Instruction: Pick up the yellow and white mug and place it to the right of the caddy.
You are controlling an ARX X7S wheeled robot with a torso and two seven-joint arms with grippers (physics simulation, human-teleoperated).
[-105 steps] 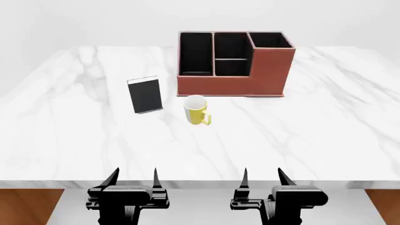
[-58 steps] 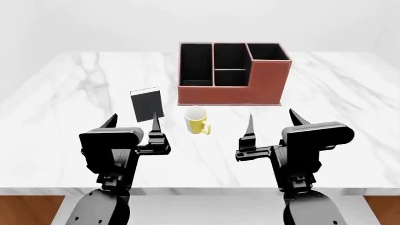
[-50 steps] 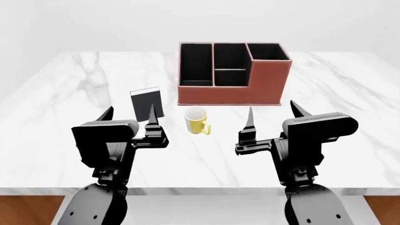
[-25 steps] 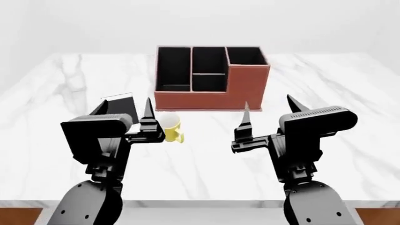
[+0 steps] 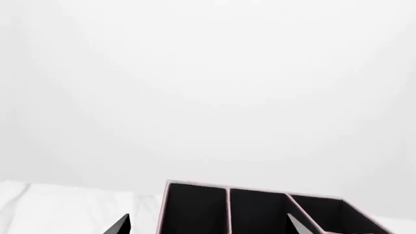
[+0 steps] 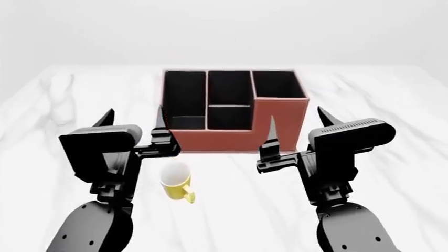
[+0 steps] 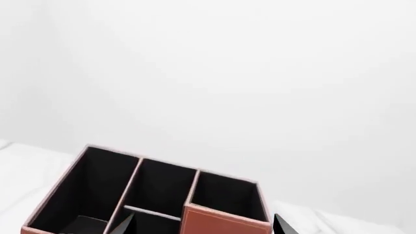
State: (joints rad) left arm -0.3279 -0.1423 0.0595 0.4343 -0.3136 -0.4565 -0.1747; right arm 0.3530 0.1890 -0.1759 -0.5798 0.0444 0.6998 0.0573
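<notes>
Yellow and white mug point(image 6: 176, 181): upright on the desk point(image 6: 392, 110), just before the caddy point(image 6: 234, 109), nearer than a moment ago.
Left end effector point(image 6: 131, 120): wide, empty.
Right end effector point(image 6: 295, 124): wide, empty.
Meaning: view shifted; mug within reach.

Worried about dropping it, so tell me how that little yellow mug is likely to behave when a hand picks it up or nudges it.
The yellow and white mug looks rigid, so it should not flex. Standing upright on the table, its short body probably resists tipping, but once knocked over its round wall could roll. Its glossy finish may be slippery, and the handle could twist it off-centre.
</notes>
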